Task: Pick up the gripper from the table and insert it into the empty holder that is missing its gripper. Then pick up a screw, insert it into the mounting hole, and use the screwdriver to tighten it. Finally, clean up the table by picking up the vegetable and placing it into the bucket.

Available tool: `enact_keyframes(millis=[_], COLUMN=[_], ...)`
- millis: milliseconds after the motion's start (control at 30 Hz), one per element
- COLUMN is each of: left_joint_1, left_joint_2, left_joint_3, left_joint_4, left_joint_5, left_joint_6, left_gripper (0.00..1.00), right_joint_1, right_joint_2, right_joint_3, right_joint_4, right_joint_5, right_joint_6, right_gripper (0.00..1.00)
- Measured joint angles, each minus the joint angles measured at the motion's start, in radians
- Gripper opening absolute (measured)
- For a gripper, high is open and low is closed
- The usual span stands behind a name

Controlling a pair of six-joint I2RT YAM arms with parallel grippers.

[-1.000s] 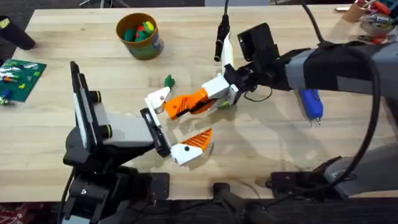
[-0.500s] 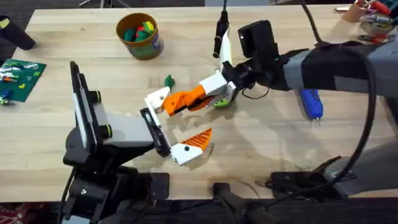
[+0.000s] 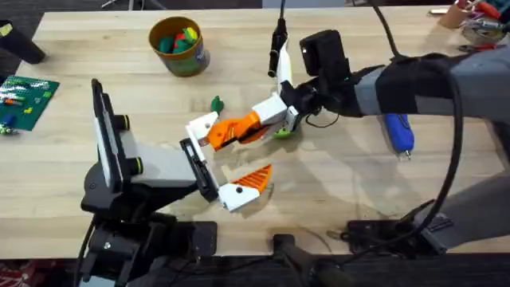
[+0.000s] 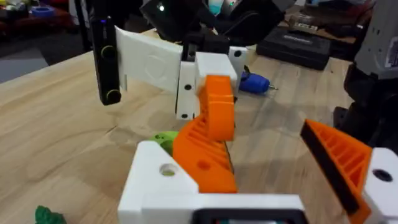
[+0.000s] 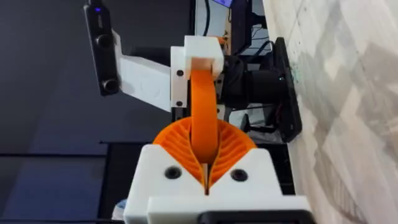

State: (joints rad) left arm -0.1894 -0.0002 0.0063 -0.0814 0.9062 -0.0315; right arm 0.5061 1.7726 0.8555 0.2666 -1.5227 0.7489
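Orange plastic, wedge-shaped and ribbed, the small gripper finger (image 3: 233, 130) is sitting pinched between the closed orange pads of the right arm's white gripper (image 3: 256, 127); its free end is pointing toward the left arm, its long axis running along the right gripper's own line, roughly level over the light wooden plank table (image 3: 72, 143); in the right wrist view the finger (image 5: 204, 118) is meeting the white angular bracket holder (image 5: 196, 62) head-on, apparently touching it; how deeply it is seated I cannot tell; the left arm's gripper (image 3: 219, 159) is standing wide open, gripping nothing, one side carrying its own orange triangle (image 3: 255, 177), the other being the holder (image 3: 201, 127); the right arm is clearly the nearer one, so I judge the insertion is turning on pushing straight along that axis.
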Motion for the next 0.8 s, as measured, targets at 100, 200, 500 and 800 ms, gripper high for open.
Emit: enact_keyframes(millis=[100,200,500,800], left_joint_1=[0.0,0.0,0.0,0.0], left_joint_2=[0.0,0.0,0.0,0.0], left_joint_3=[0.0,0.0,0.0,0.0], left_joint_4=[0.0,0.0,0.0,0.0], left_joint_5=[0.0,-0.002,-0.001,-0.002], left_joint_6=[0.001,0.001,-0.003,-0.008], left_gripper=[0.988,0.987,0.986,0.986], right_joint_1=[0.004,0.004,0.02,0.024], right_joint_2=[0.004,0.01,0.011,0.011], right_joint_3=[0.0,0.0,0.001,0.002], right_joint_4=[0.057,0.107,0.15,0.156], right_joint_5=[0.003,0.008,0.039,0.051], right_joint_6=[0.037,0.09,0.226,0.259], right_gripper=[0.018,0.018,0.017,0.017])
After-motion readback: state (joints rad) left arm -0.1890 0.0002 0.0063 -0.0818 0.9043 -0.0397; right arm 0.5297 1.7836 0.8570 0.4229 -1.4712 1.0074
